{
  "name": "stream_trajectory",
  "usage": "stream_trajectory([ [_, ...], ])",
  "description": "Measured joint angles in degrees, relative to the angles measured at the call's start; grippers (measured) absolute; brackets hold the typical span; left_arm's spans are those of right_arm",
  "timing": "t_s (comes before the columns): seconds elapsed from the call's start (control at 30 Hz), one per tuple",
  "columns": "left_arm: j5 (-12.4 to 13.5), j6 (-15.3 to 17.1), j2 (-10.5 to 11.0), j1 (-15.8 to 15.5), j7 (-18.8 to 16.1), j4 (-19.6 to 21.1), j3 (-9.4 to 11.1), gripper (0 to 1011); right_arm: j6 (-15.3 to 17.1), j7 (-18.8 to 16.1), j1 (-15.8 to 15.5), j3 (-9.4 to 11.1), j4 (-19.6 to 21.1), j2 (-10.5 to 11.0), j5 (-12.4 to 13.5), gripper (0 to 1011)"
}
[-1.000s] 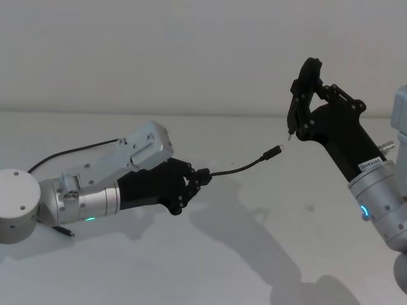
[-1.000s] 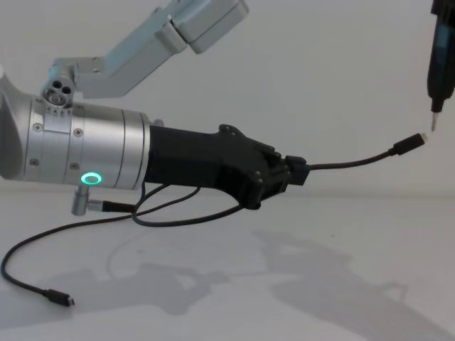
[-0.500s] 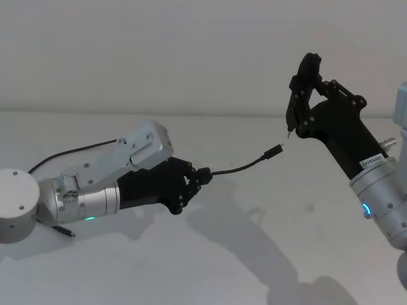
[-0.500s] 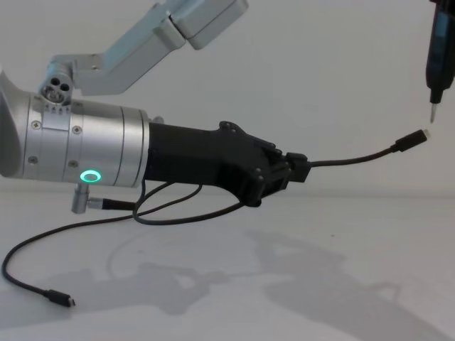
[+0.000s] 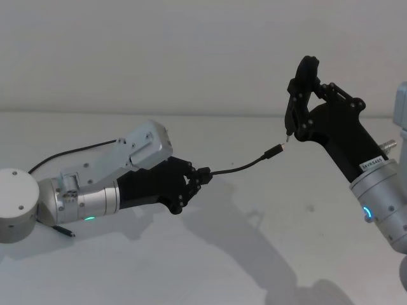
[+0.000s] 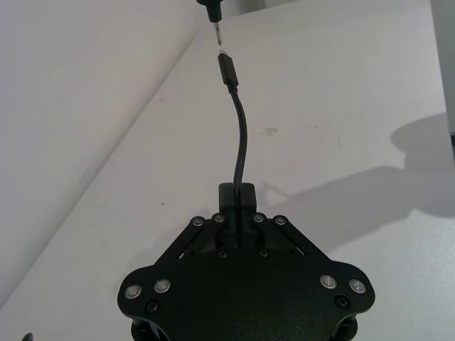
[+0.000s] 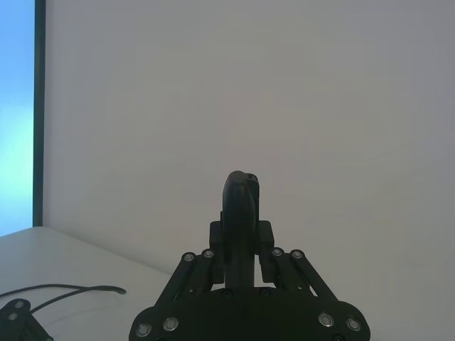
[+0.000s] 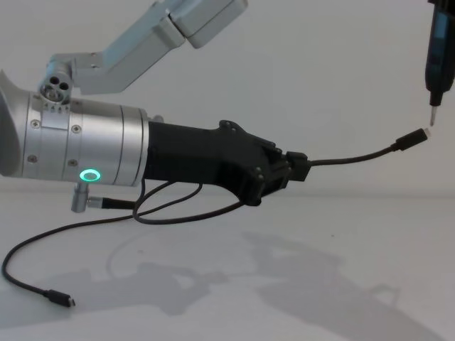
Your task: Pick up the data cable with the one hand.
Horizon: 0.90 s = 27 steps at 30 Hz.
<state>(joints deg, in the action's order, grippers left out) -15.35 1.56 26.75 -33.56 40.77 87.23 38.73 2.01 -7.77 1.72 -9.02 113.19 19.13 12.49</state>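
Observation:
My left gripper (image 5: 202, 176) (image 8: 297, 170) (image 6: 237, 193) hangs above the table, shut on the data cable (image 5: 245, 167) (image 8: 355, 160) (image 6: 242, 135). From the fingers the thin black cord arcs up to its small plug (image 5: 275, 151) (image 8: 412, 139) (image 6: 226, 69), held out in the air. The rest of the cord loops back under the wrist to the table. My right gripper (image 5: 304, 101) (image 7: 242, 227) is raised at the right, shut on a slim black tool (image 5: 294, 105) (image 8: 437, 64). The tool's pointed tip hangs just above the plug's silver end.
The cord's other plug (image 8: 58, 299) (image 5: 65, 231) lies on the white table (image 5: 254, 254) near the left arm's base. A pale wall stands behind. Open table lies between and in front of the arms.
The right arm's tool tip rose a little, then dipped back close to the plug, drifting slightly left. The left gripper and the cable stayed where they were.

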Motion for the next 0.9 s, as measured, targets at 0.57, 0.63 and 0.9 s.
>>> stream_trajectory([
  [0.57,0.0,0.0,0.0,0.0,0.0,0.0,0.0,39,0.7,-0.7,-0.5,0.3,0.5,-0.6,-0.4,274],
  [0.63,0.0,0.0,0.0,0.0,0.0,0.0,0.0,40,0.7,-0.8,-0.5,0.3,0.4,-0.7,-0.4,274],
  [0.9,0.0,0.0,0.0,0.0,0.0,0.0,0.0,39,0.8,-1.2,-0.4,0.3,0.0,-1.2,-0.6,275],
])
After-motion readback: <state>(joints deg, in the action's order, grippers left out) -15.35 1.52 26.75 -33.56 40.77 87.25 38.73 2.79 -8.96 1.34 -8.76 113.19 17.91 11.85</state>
